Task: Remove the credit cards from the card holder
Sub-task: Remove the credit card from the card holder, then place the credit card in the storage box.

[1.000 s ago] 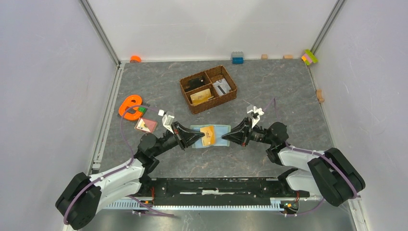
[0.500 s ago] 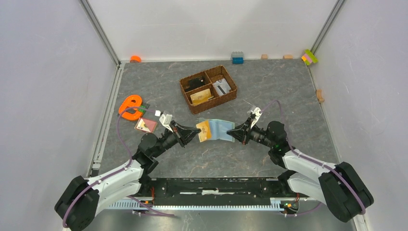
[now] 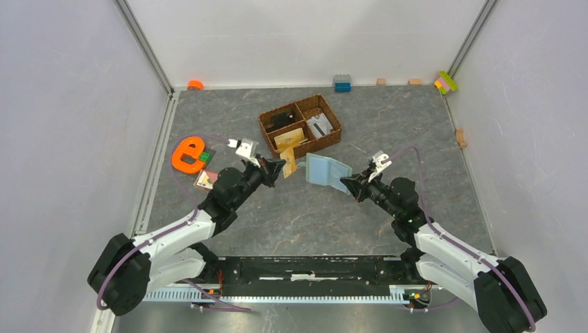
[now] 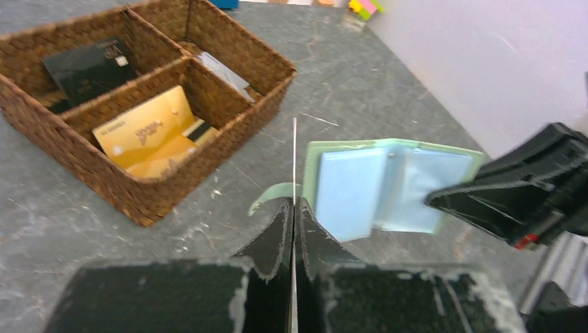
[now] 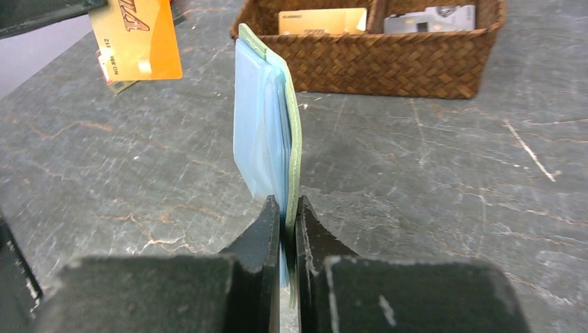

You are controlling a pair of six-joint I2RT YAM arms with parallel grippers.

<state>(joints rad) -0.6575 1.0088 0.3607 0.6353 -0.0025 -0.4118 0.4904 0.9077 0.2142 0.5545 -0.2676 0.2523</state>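
Left gripper (image 4: 293, 206) is clamped on a thin, glossy tan-orange credit card (image 5: 139, 38), which a second ago sat in the card holder (image 3: 326, 171) and is now clear of it. Right gripper (image 5: 286, 205) pinches that soft sage-green holder by its edge, its pale blue sleeves fanned just ahead of the tips; it has risen off the grey veined table (image 3: 291, 222). Beyond both stands a brown wicker basket (image 4: 173, 187), with white walls (image 3: 312, 41) around.
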